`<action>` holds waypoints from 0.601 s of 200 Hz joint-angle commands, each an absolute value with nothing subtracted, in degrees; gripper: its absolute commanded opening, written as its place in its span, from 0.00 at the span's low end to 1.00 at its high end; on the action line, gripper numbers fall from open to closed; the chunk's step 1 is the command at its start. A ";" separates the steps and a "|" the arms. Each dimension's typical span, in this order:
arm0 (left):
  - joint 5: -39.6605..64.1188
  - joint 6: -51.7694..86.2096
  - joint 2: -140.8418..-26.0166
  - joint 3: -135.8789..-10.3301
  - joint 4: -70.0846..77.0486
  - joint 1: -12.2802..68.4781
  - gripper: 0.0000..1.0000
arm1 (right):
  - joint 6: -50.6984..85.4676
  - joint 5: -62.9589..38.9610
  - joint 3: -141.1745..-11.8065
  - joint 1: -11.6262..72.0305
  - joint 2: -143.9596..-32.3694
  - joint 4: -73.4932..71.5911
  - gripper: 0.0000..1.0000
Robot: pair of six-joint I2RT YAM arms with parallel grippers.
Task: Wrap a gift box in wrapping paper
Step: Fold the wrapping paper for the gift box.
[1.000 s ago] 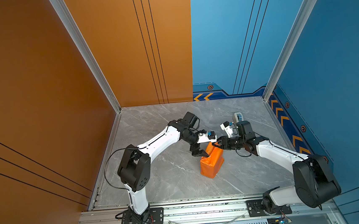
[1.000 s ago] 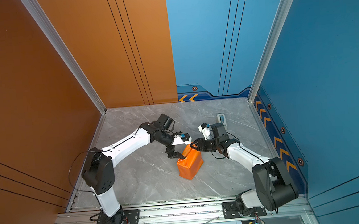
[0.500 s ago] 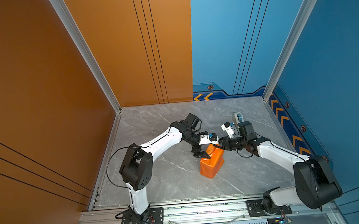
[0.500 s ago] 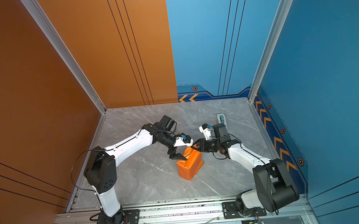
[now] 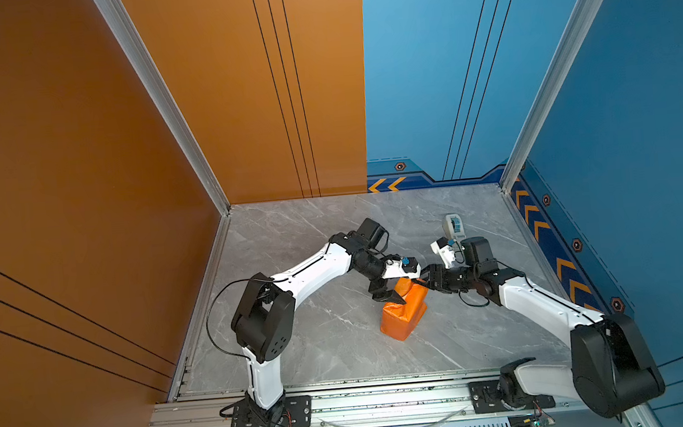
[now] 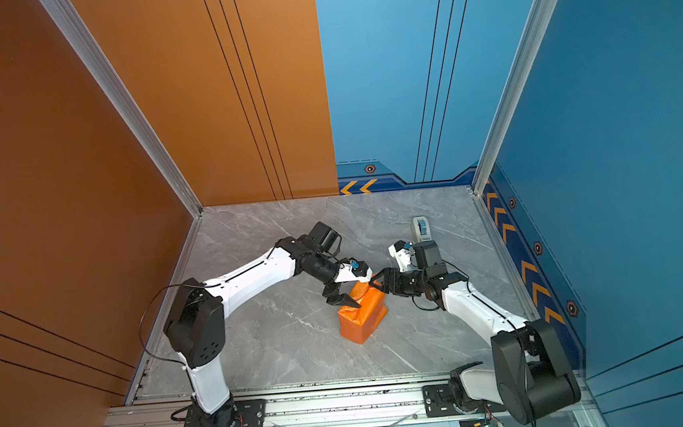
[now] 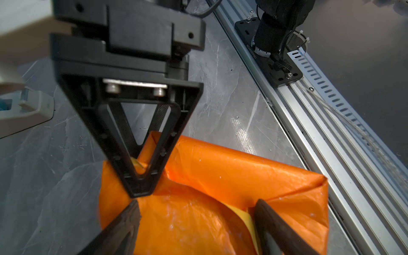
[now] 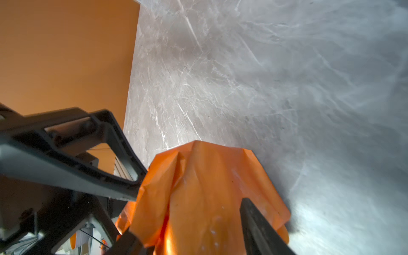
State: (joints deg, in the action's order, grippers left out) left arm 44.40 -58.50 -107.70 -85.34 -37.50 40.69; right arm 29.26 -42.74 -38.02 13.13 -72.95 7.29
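The wrapping paper stands mid-table as a crumpled orange bundle, with a strip of its pale yellow face showing in the left wrist view. The gift box is hidden inside it. My left gripper is open, reaching down over the bundle's far-left top. Its fingers straddle an orange fold without pinching it. My right gripper meets the bundle's far end from the right. Its jaws are wide apart with loose paper lying between them.
A white tape dispenser with a blue roll stands behind the right wrist, near the back right. The two grippers nearly touch over the bundle. An aluminium rail runs along the table's front edge. Walls enclose the other three sides.
My right gripper has opened and let go of the paper at the bundle's far end. The left gripper has come lower onto the bundle, its jaws a little narrower. The bundle stays put.
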 commanded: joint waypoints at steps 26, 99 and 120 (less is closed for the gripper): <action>42.96 -61.98 -109.41 -81.89 -45.05 42.65 0.80 | 33.31 -37.70 -37.46 14.08 -65.28 16.06 0.82; 41.31 -61.37 -109.38 -82.44 -45.05 43.49 0.80 | 45.01 -25.84 -36.83 22.50 -62.12 17.63 0.90; 40.84 -61.13 -109.15 -82.65 -45.08 43.67 0.80 | 45.19 -25.93 -38.02 24.43 -64.67 16.64 0.89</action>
